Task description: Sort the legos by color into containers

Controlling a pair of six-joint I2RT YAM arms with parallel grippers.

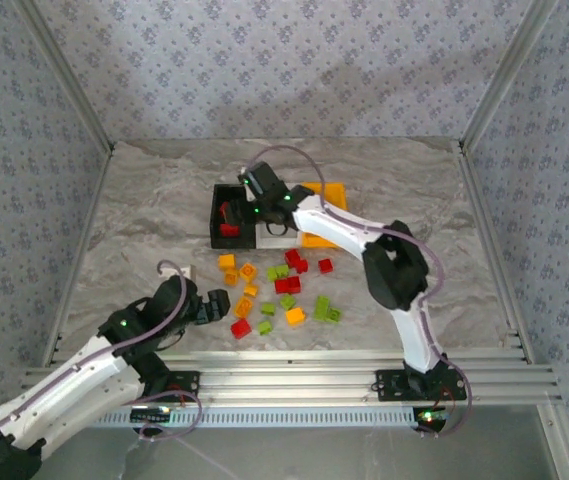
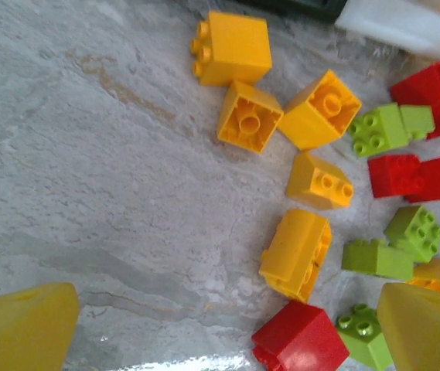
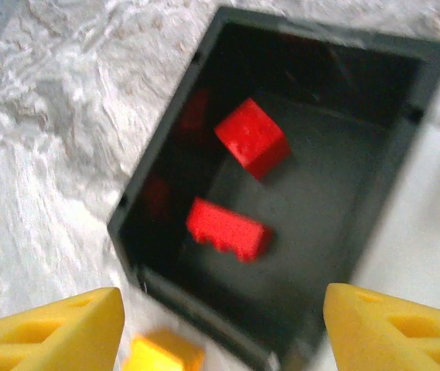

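Holding two red legos, black bin lies under the spread right claw.

Your three bins stand in a row at the middle of the table: left bin, middle bin, right bin. Two legos lie in the left bin, beneath your right gripper. The other legos lie scattered just before the bins, nearer you, your left gripper over their left edge.
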